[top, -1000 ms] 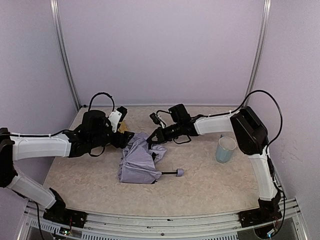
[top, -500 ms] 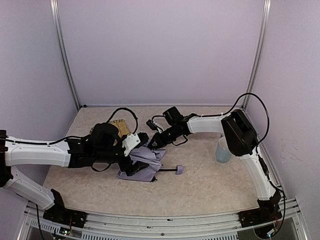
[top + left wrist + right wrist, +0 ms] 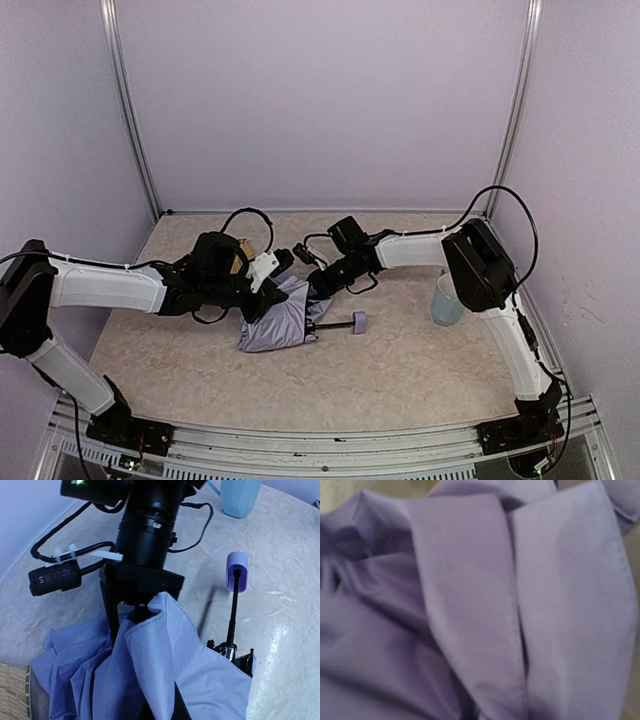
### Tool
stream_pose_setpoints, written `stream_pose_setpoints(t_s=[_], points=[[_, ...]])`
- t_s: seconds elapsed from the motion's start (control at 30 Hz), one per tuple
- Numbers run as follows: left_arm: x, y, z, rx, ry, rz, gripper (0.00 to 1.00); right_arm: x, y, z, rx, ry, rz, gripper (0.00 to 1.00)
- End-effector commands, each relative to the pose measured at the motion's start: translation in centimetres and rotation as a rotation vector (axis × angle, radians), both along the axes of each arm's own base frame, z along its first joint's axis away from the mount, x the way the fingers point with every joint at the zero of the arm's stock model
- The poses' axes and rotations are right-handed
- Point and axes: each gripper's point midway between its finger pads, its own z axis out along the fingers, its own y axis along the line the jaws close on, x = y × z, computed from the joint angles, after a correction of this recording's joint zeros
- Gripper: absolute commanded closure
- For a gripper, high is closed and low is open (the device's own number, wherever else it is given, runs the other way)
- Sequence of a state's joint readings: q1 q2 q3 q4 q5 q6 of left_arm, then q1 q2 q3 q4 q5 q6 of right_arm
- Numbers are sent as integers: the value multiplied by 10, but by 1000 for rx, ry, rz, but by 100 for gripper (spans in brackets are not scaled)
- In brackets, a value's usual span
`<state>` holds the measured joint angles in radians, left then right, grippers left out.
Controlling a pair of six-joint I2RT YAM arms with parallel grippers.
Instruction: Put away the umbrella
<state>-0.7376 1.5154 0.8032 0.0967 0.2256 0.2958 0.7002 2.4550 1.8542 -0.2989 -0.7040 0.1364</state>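
Lilac crinkled fabric is pinched in both closed hands: the left hand grips a fold of the umbrella, the right hand its far edge. The umbrella lies half-collapsed mid-tabletop, its thin black shaft and lilac handle pointing right. Cloth hides both hands' fingertips and fills the right wrist view.

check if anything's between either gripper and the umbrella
Nothing visible does. Both are right on the umbrella: the right gripper pinches a raised fold of its fabric, and the left gripper is closed on the fabric at the opposite side. The cup stands apart, beyond the right arm.
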Motion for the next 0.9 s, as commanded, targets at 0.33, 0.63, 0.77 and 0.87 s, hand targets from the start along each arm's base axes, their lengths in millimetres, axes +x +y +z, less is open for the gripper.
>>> stream_pose_setpoints(t_s=[0.33, 0.63, 0.77, 0.87], points=[[45, 29, -115, -14, 534, 182, 100, -21, -31, 37, -17, -81, -52, 83], [35, 30, -133, -42, 673, 135, 100, -9, -75, 104, -95, -362, -205, 28], [35, 29, -136, -43, 689, 124, 100, -67, -42, 113, -121, -690, 91, 0], [35, 29, -136, -47, 698, 121, 100, -103, -16, 88, -195, -884, 352, 0]])
